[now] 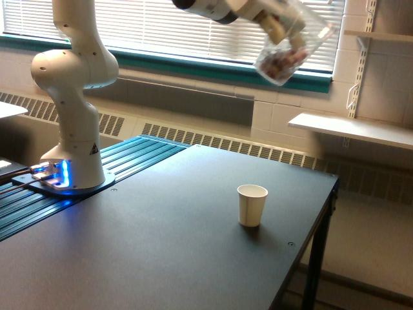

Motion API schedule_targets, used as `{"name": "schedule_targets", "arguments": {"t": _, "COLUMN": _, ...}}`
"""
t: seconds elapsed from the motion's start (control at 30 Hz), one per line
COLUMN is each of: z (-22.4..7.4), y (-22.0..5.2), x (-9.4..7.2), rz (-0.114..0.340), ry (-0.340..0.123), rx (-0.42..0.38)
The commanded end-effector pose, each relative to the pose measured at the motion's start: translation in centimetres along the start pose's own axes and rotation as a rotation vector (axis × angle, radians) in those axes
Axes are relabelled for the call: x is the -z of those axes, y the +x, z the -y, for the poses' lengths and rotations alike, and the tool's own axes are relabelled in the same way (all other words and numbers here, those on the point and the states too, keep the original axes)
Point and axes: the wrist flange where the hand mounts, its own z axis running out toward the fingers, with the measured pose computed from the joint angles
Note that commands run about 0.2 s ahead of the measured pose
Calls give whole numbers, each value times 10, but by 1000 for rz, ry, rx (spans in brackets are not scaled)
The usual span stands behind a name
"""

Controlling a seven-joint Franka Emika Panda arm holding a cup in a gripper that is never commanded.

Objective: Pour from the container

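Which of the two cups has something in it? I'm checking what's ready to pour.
The clear plastic cup, held tilted by the gripper, shows reddish-brown contents; the white paper cup's inside isn't visible.

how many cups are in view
2. A small white paper cup stands upright on the dark table; a clear plastic cup with reddish bits inside is held tilted, high above it, in the gripper.

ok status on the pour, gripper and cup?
Gripper shut on clear cup, tilted, contents inside. High above paper cup. Nothing between them.
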Motion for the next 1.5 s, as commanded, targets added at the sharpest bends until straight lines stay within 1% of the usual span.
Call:
{"name": "schedule_targets", "arguments": {"t": 0.03, "z": -21, "y": -6, "x": 5, "rz": 25, "ry": -48, "rx": -24}}
{"name": "schedule_targets", "arguments": {"t": 0.1, "z": -24, "y": -11, "x": 3, "rz": 30, "ry": -89, "rx": -13}}
{"name": "schedule_targets", "arguments": {"t": 0.17, "z": -30, "y": -15, "x": 1, "rz": 41, "ry": -109, "rx": -39}}
{"name": "schedule_targets", "arguments": {"t": 0.27, "z": -39, "y": -20, "x": -1, "rz": 84, "ry": -104, "rx": -85}}
{"name": "schedule_targets", "arguments": {"t": 0.3, "z": -42, "y": -22, "x": -3, "rz": 96, "ry": -111, "rx": -100}}
{"name": "schedule_targets", "arguments": {"t": 0.4, "z": -45, "y": -31, "x": -6, "rz": 105, "ry": -137, "rx": -141}}
{"name": "schedule_targets", "arguments": {"t": 0.53, "z": -42, "y": -51, "x": -11, "rz": 133, "ry": -160, "rx": -133}}
{"name": "schedule_targets", "arguments": {"t": 0.6, "z": -38, "y": -63, "x": -13, "rz": 157, "ry": -159, "rx": -155}}
{"name": "schedule_targets", "arguments": {"t": 0.67, "z": -34, "y": -76, "x": -15, "rz": 178, "ry": -170, "rx": -146}}
{"name": "schedule_targets", "arguments": {"t": 0.7, "z": -29, "y": -86, "x": -16, "rz": 189, "ry": -180, "rx": -119}}
{"name": "schedule_targets", "arguments": {"t": 0.83, "z": -15, "y": -121, "x": -17, "rz": 228, "ry": -192, "rx": -71}}
{"name": "schedule_targets", "arguments": {"t": 0.97, "z": -13, "y": -133, "x": -16, "rz": 238, "ry": -199, "rx": -81}}
{"name": "schedule_targets", "arguments": {"t": 1.0, "z": -2, "y": -158, "x": -16, "rz": 274, "ry": -203, "rx": -49}}
{"name": "schedule_targets", "arguments": {"t": 1.03, "z": 4, "y": -176, "x": -16, "rz": 294, "ry": -203, "rx": -27}}
{"name": "schedule_targets", "arguments": {"t": 1.1, "z": 7, "y": -198, "x": -15, "rz": 319, "ry": -216, "rx": -1}}
{"name": "schedule_targets", "arguments": {"t": 1.27, "z": 12, "y": -243, "x": -11, "rz": 382, "ry": -242, "rx": 6}}
{"name": "schedule_targets", "arguments": {"t": 1.37, "z": 16, "y": -271, "x": -6, "rz": 416, "ry": -253, "rx": 49}}
{"name": "schedule_targets", "arguments": {"t": 1.5, "z": 17, "y": -297, "x": -3, "rz": 469, "ry": -259, "rx": 71}}
